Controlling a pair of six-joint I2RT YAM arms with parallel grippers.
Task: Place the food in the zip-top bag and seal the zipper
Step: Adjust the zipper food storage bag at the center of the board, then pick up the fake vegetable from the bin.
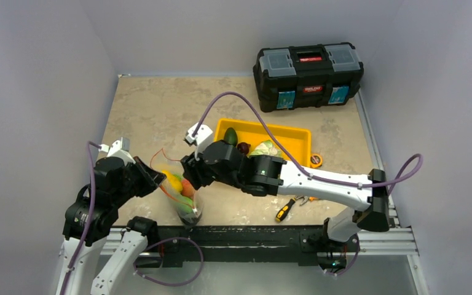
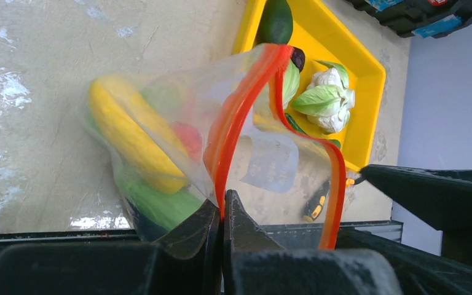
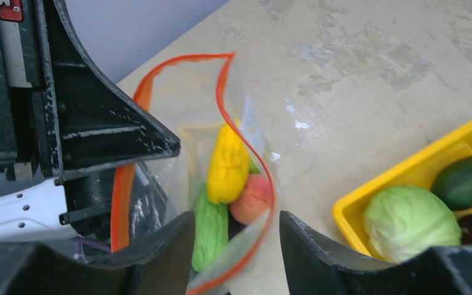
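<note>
Left gripper (image 2: 221,212): closed, its two fingers pinching the red-orange zipper (image 2: 241,110) at one lip of the bag's mouth.
Bag (image 2: 178,104): clear and crinkled, at the near edge of the table (image 1: 153,110) between the two grippers; the mouth gapes, with the two zipper lips spread apart.
Food in the bag: a yellow piece (image 3: 227,163) on top, a green cucumber (image 3: 209,230) beneath it and a red piece (image 3: 252,200) beside them.
Right gripper (image 3: 235,224): open, fingers well apart, hanging over the bag's mouth; the free lip of the zipper runs through the gap between them and neither finger clamps it.
Screwdriver (image 1: 284,209): yellow and black handle, lying on the table under the right arm, near the front edge.
Pliers (image 1: 307,198): just beside the screwdriver, partly hidden by the arm.
Tray (image 1: 286,132): yellow, just beyond the bag.
Food in the tray: cabbage (image 3: 409,221), avocado (image 3: 467,181), cauliflower (image 2: 329,98) and a dark red onion.
Toolbox (image 1: 308,75): black, lid shut, at the far right of the table.
</note>
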